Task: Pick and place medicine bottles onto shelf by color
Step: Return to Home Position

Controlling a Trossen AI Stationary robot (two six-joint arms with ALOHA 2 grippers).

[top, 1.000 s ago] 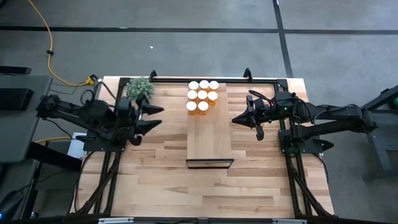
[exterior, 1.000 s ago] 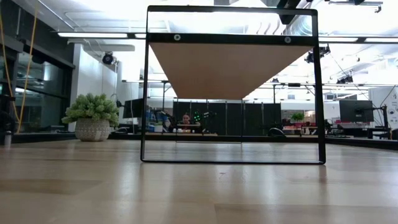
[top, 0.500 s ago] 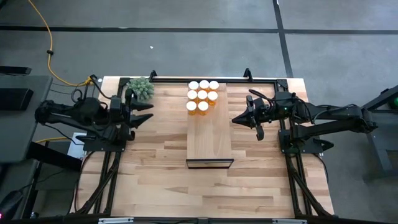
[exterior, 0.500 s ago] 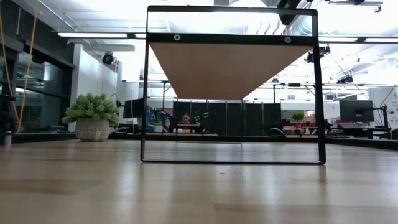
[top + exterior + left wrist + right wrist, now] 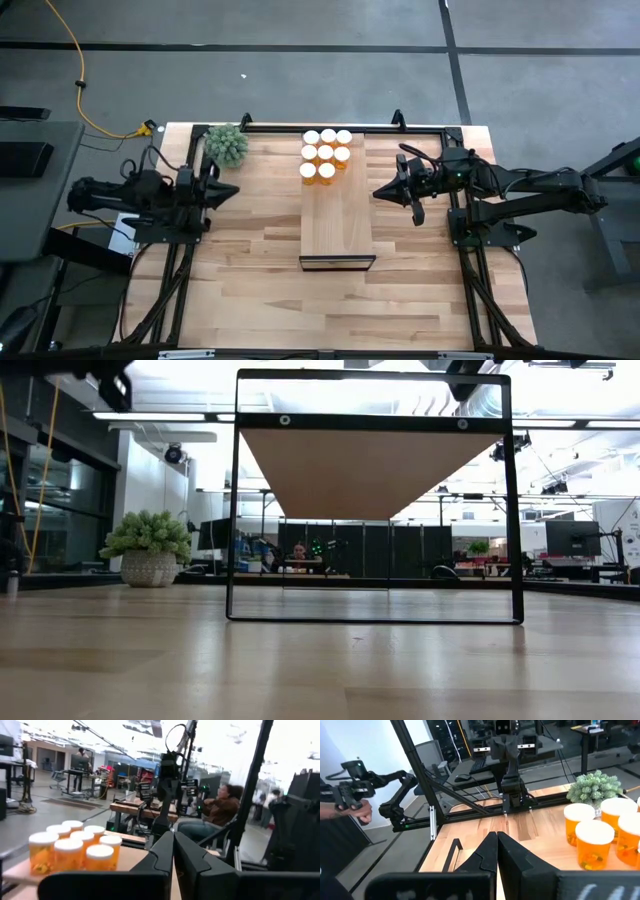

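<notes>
Left hand has pulled back to the counter's left edge, closed and empty; right hand waits beside the shelf, same. All 8 medicine bottles cluster at its far end: placing looks done.

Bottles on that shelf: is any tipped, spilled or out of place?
Nothing stands out. All eight bottles stand upright, capped, clustered at the far end of the shelf. The left gripper and right gripper sit shut, clear of them.

Bright open workshop
Grey floor, yellow cable at ten o'clock; ceiling light strips overhead, desks far behind.
</notes>
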